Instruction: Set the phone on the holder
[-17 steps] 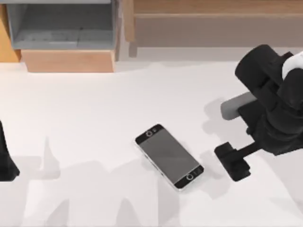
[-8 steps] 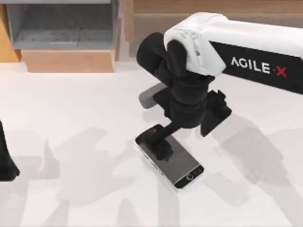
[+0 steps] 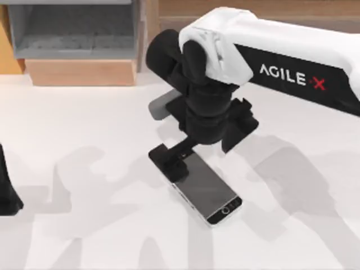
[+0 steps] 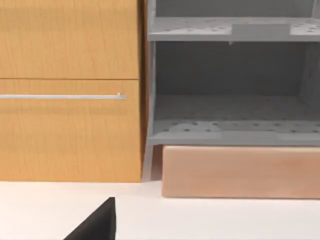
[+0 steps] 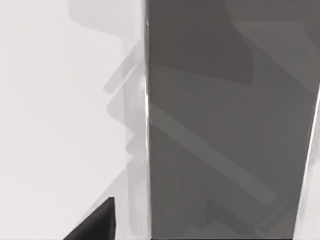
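The phone (image 3: 209, 193) lies flat and slantwise on the white table (image 3: 84, 140), screen up, with its home button at the near right end. My right gripper (image 3: 169, 161) hangs low over the phone's far left end and is open, holding nothing. In the right wrist view the grey screen (image 5: 230, 130) is very close, and one dark finger (image 5: 97, 225) stands outside its silver rim. The holder is out of view. My left arm (image 3: 7, 194) is parked at the table's left edge, with a fingertip (image 4: 97, 225) showing in the left wrist view.
A grey open shelf unit (image 3: 73, 28) on a pale wooden block (image 3: 81, 72) stands at the back left, with a wooden cabinet (image 4: 70, 90) beside it. A wooden ledge (image 3: 253, 22) runs along the back. My right arm's white link (image 3: 270, 50) crosses the back right.
My right arm swung in from the right side to above the phone, then shifted a little further left. The phone has not moved. The left arm stayed still.
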`<action>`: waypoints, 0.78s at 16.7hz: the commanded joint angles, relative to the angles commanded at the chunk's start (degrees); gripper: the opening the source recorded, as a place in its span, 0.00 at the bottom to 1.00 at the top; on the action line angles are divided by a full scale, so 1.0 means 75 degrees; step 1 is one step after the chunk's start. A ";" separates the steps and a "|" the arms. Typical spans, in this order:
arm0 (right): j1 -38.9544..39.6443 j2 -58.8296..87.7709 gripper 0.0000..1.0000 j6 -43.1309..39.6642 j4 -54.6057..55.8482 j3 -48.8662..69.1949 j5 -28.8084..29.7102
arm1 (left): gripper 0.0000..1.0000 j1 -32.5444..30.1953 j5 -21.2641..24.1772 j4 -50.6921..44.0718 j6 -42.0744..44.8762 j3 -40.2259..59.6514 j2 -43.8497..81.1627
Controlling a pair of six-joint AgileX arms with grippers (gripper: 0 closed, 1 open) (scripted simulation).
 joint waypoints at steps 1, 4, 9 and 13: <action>-0.0040 -0.0033 1.00 -0.0002 0.0008 -0.0016 -0.0004 | 1.00 0.0000 0.0000 0.0000 0.0000 0.0000 0.0000; -0.0017 0.0086 1.00 -0.0015 0.0312 -0.0264 0.0001 | 1.00 0.0000 0.0000 0.0000 0.0000 0.0000 0.0000; 0.0003 0.0551 1.00 0.0011 0.1793 -0.1186 0.0005 | 1.00 0.0000 0.0000 0.0000 0.0000 0.0000 0.0000; 0.0010 0.0661 1.00 0.0018 0.2049 -0.1389 0.0007 | 1.00 0.0000 0.0000 0.0000 0.0000 0.0000 0.0000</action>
